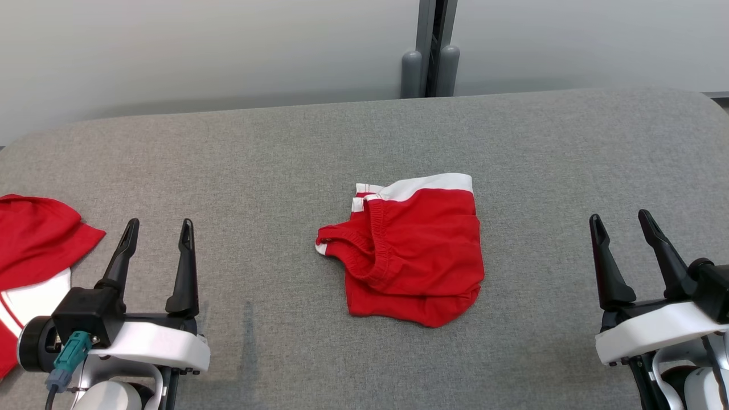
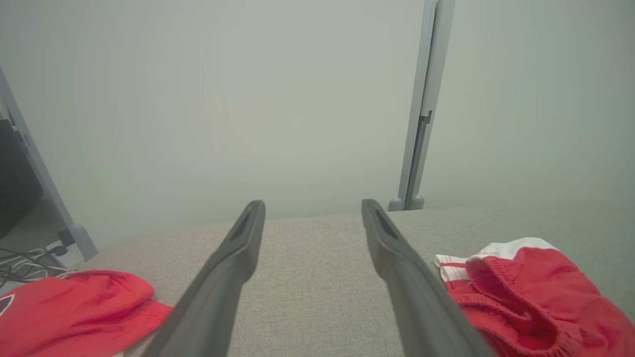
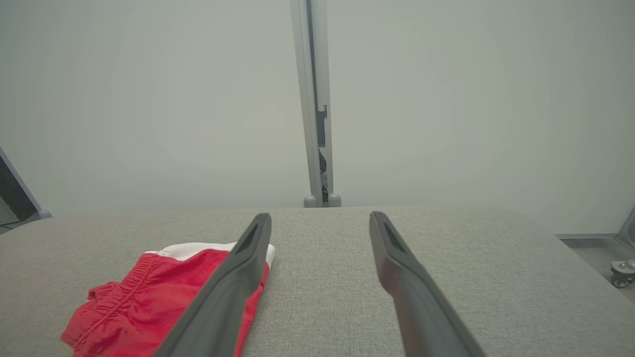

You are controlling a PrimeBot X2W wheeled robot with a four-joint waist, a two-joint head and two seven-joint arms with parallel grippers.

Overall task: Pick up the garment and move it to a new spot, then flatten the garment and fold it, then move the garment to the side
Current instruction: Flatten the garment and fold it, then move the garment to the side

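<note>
free: bare grey fabric tabletop [image 1: 273,171] left, right and beyond the red-and-white folded shorts [image 1: 421,256] at centre | obstacles: red-and-white cloth heap [image 1: 34,245] at left edge; grey upright post [image 1: 430,51] behind far edge

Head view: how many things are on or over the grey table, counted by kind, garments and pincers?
Garments: 2, the red shorts in the middle and a red and white garment at the left edge of the grey table.
Pincers: 2, the left pincer and the right pincer, both open and empty.
Total: 4.
</note>
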